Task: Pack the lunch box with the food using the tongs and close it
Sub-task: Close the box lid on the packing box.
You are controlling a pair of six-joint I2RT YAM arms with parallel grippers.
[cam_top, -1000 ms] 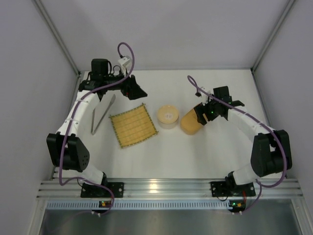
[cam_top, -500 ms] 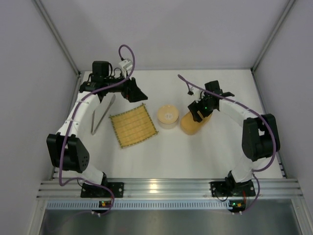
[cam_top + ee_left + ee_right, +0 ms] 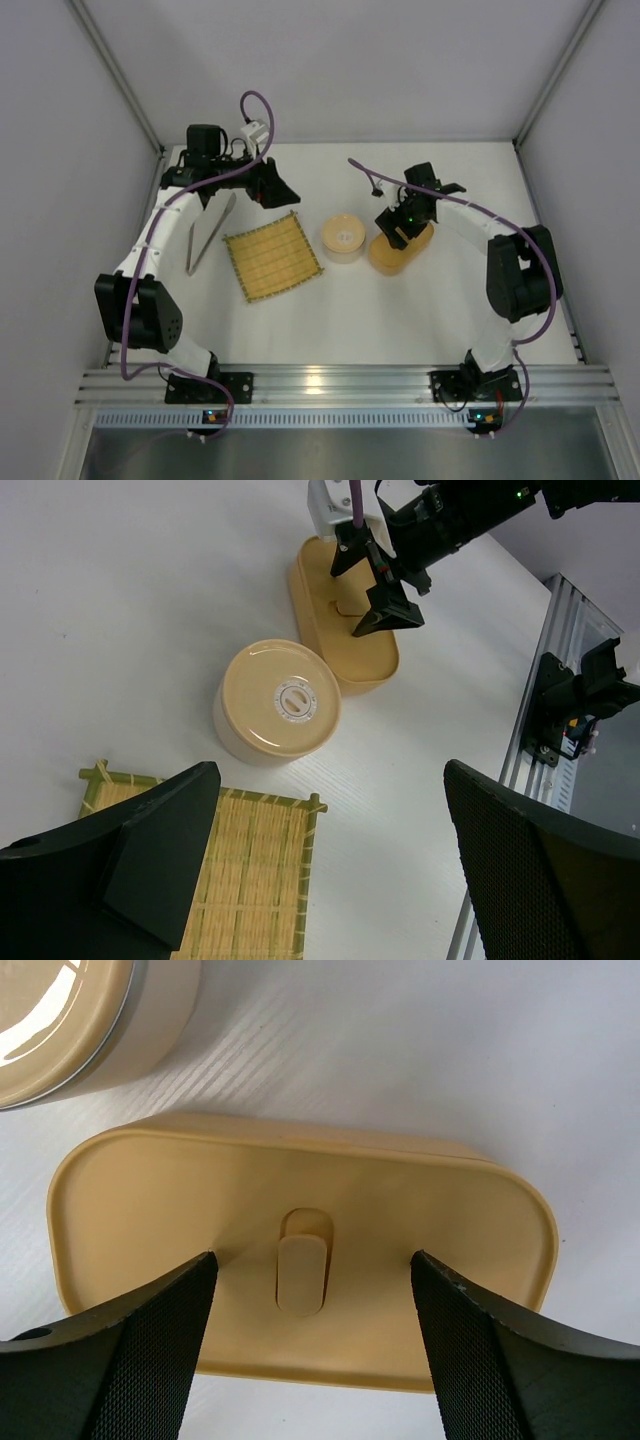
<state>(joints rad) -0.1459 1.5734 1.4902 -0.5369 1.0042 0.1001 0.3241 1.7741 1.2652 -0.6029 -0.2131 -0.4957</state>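
The lunch box (image 3: 396, 254) (image 3: 340, 640) shows as a tan-orange oblong right of centre, with a small tab (image 3: 301, 1270) in the middle of its top face. My right gripper (image 3: 398, 228) (image 3: 362, 590) (image 3: 312, 1260) hovers low over it, open, one finger on each side of that tab and touching nothing. The silver tongs (image 3: 208, 232) lie on the table at the left, beside my left arm. My left gripper (image 3: 278, 188) (image 3: 332, 770) hangs open and empty above the far corner of the mat. The food is out of view.
A square yellow bamboo mat (image 3: 272, 257) (image 3: 240, 870) lies left of centre. A round tan container (image 3: 343, 238) (image 3: 278, 698) with a lid stands between the mat and the lunch box. Grey walls close in three sides, and an aluminium rail (image 3: 340, 380) runs along the near edge.
My right gripper has shifted slightly left from over the right end of the lunch box to directly over its centre. The left gripper has opened slightly wider and stayed in place.
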